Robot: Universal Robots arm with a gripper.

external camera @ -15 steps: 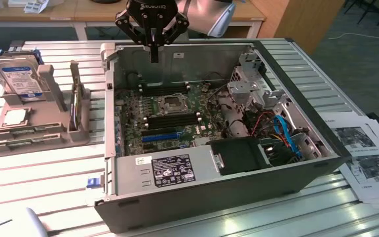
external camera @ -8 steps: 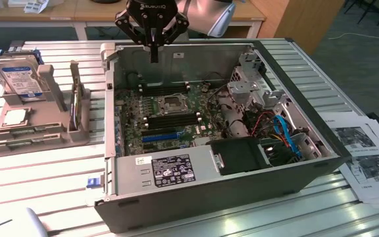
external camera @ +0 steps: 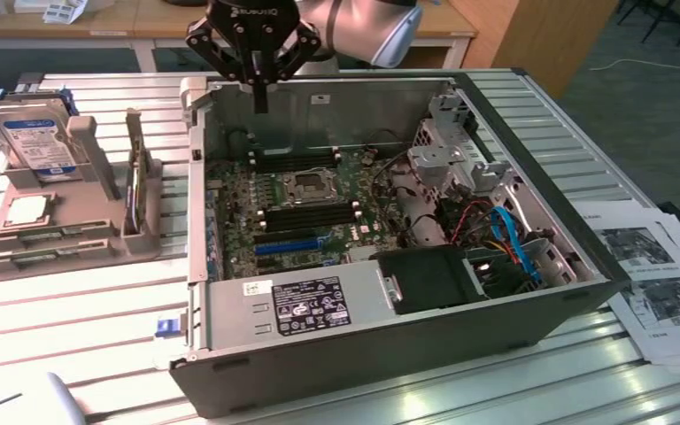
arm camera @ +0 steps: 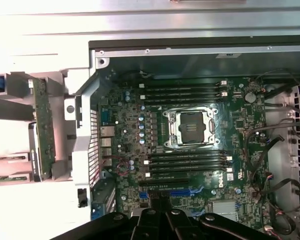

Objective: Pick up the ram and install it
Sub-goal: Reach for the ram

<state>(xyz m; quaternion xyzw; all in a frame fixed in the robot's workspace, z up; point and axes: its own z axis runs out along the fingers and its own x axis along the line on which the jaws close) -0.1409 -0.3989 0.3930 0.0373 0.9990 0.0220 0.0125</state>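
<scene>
While we are hovering above the motherboard in the open computer case (external camera: 316,354), our claw (external camera: 262,99) is hanging clenched tight and gripping nothing. The ram (external camera: 137,190) is standing on edge in the grey holder (external camera: 68,250) on the exterior view's left, well apart from the claw. "ROBOTIQ" is showing on the claw's body; the white sticker (external camera: 307,297) is showing print too small to read.

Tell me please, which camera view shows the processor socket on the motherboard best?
The wrist view. It looks straight down on the processor socket, so its metal frame and dark centre are plain to see. The exterior view shows the same socket at a slant from farther off, with less detail.
</scene>
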